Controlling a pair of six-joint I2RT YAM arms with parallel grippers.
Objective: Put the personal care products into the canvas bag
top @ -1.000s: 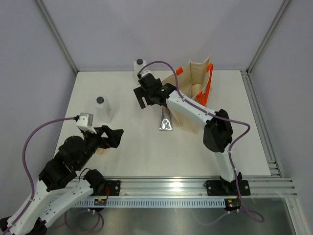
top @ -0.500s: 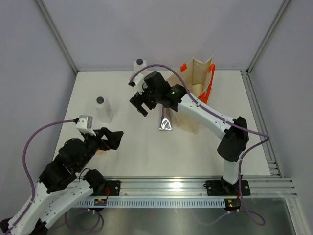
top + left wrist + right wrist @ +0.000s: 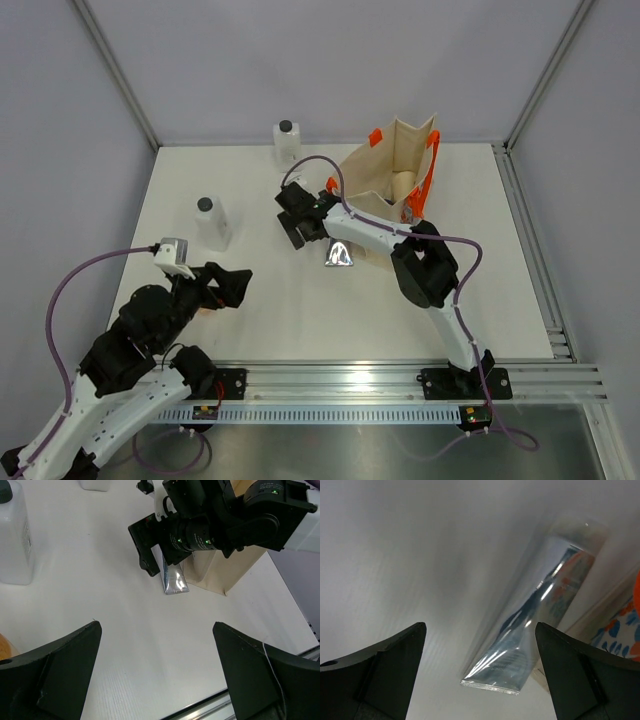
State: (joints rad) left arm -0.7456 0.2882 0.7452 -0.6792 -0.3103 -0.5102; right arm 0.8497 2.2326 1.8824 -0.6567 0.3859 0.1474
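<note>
The canvas bag [image 3: 385,170] stands open at the back right, with a cream bottle [image 3: 403,184] inside. The silver tube [image 3: 338,255] stands upright against the bag's near-left side. My right gripper [image 3: 303,232] is open just left of the tube. In the right wrist view the tube [image 3: 530,645] is between the open fingers, toward the right one, untouched. One clear black-capped bottle [image 3: 286,140] stands at the back, another [image 3: 212,222] at the left. My left gripper [image 3: 228,285] is open and empty over bare table. A peach bottle [image 3: 4,647] shows at the left wrist view's edge.
The left wrist view shows the right gripper [image 3: 150,550] beside the tube [image 3: 175,580] and the bag's corner [image 3: 225,575]. The bag's printed side [image 3: 620,625] fills the right wrist view's right edge. An aluminium rail [image 3: 400,385] runs along the near edge.
My right gripper has swung from near the back bottle toward me and now sits low beside the silver tube. The left arm has barely moved.
</note>
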